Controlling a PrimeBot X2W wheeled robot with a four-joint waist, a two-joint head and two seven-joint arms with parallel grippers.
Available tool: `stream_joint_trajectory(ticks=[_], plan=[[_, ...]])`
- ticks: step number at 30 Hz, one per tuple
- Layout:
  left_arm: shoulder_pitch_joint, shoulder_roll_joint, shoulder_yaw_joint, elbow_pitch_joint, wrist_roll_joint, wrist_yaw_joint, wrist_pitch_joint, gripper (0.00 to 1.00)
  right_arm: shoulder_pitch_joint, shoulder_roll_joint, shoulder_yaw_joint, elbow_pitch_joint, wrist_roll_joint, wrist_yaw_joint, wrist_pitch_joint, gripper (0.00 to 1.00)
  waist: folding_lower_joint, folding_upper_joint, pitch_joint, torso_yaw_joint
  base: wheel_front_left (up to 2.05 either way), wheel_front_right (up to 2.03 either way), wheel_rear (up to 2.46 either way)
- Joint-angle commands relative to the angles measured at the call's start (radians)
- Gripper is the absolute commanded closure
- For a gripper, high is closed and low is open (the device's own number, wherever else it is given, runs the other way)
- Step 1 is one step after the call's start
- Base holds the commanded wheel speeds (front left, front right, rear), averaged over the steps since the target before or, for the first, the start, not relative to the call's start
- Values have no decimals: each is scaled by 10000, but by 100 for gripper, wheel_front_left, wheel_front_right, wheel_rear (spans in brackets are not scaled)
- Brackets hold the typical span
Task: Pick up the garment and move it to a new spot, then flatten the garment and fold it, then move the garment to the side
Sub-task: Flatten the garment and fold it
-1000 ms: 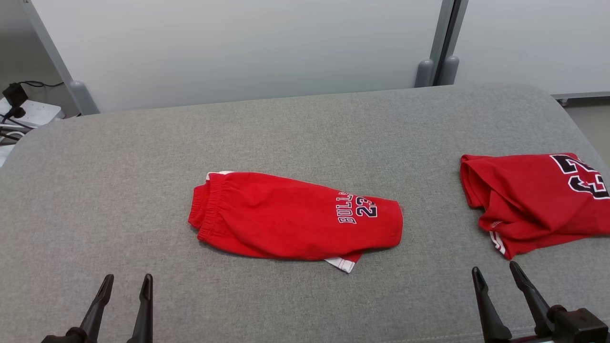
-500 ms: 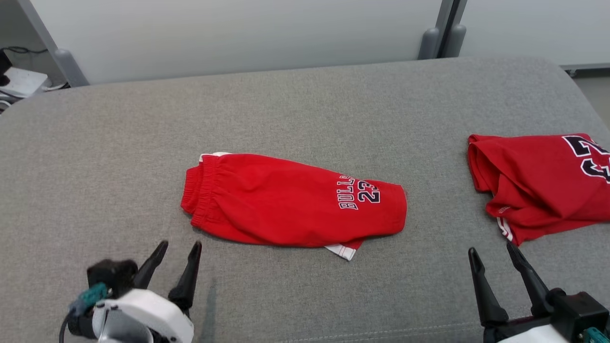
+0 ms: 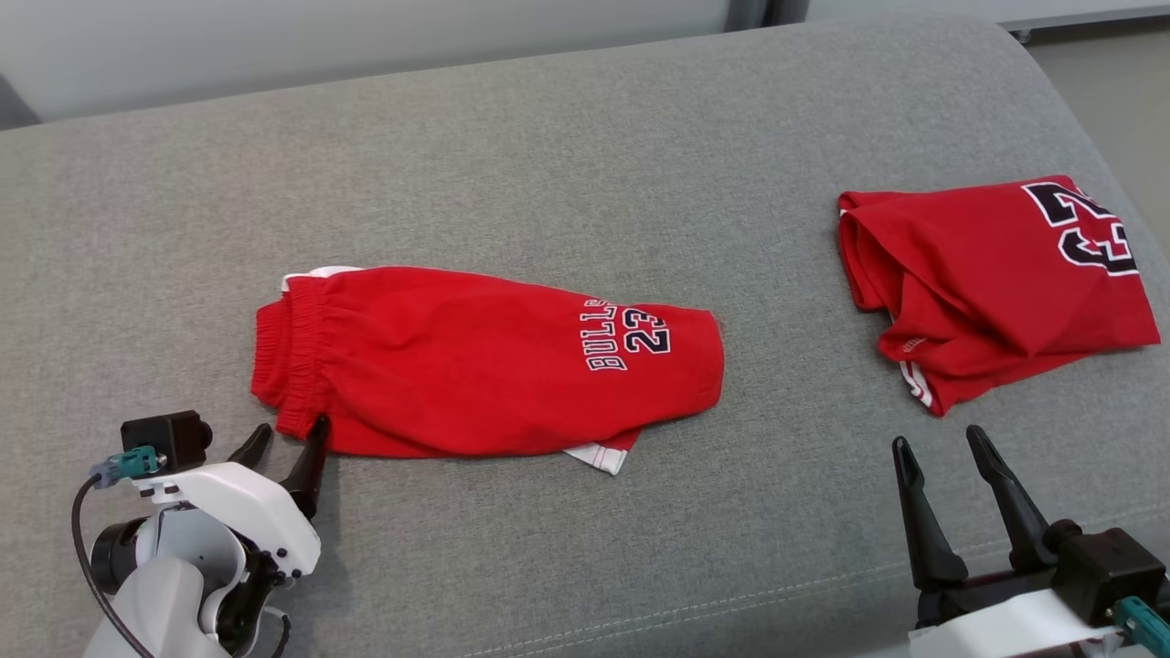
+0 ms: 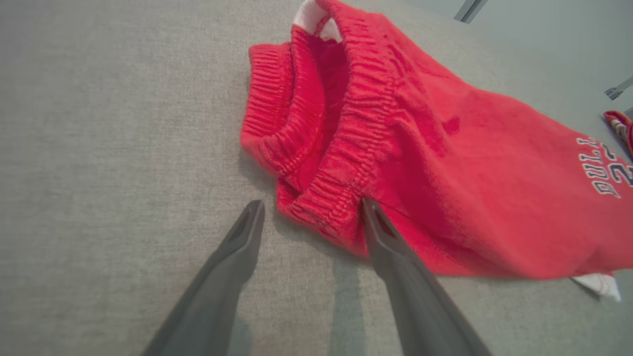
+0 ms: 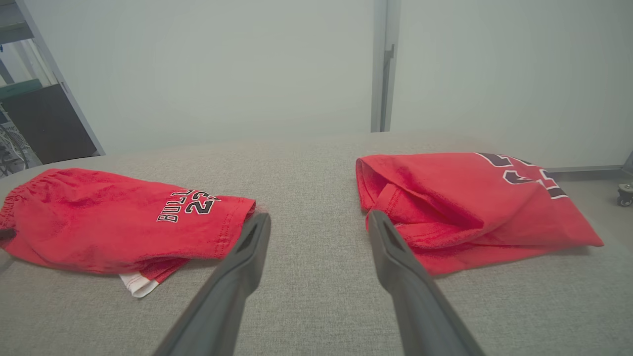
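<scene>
The red shorts lie in the middle of the grey cushion, their waistband's near corner just between the wide-spread jaws of the left gripper, while the right gripper, jaws likewise apart and empty, stands well off.

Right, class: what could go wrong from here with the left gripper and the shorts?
The open left gripper straddles the doubled waistband corner of the shorts; closing might catch only one layer. The right gripper hangs apart near the other red garment, so a one-handed lift could leave the shorts bunched or dragging on the cushion.
</scene>
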Motion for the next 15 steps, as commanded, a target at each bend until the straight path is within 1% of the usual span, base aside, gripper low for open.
stream_joint_trajectory(ticks=[1, 3, 4, 5, 6, 11, 15], plan=[[-568, 303, 319, 130, -132, -72, -73, 0, -339, -120, 254, -210, 91, 0, -148, 0, 0, 0, 98, -120, 0, 0, 0], [-750, 267, 220, 499, -329, -72, -73, 0, -387, -107, 254, -189, 94, 0, -179, 0, 0, 0, 117, -187, 0, 0, 0], [-805, 267, 114, 659, -386, -72, -29, 33, -401, -102, 247, -180, 99, 0, -193, 0, 0, 0, 119, -211, 0, 0, 0], [-854, 251, 26, 762, -453, -72, -50, 85, -409, -100, 238, -172, 104, 0, -205, 0, 0, 0, 121, -227, 0, 0, 0], [-879, 223, -54, 840, -544, -72, -53, 100, -409, -100, 223, -164, 107, 0, -216, 0, 0, 0, 124, -231, 0, 0, 0], [-732, 203, -302, 918, -678, -72, -363, 100, -326, -74, 106, -109, 102, 0, -255, 0, 0, 0, 77, -127, 0, 0, 0], [-132, 39, -503, 364, -626, -10, -387, 100, -246, -41, 5, -104, 111, 0, -272, 0, 0, 0, 43, 97, 0, 0, 0]])
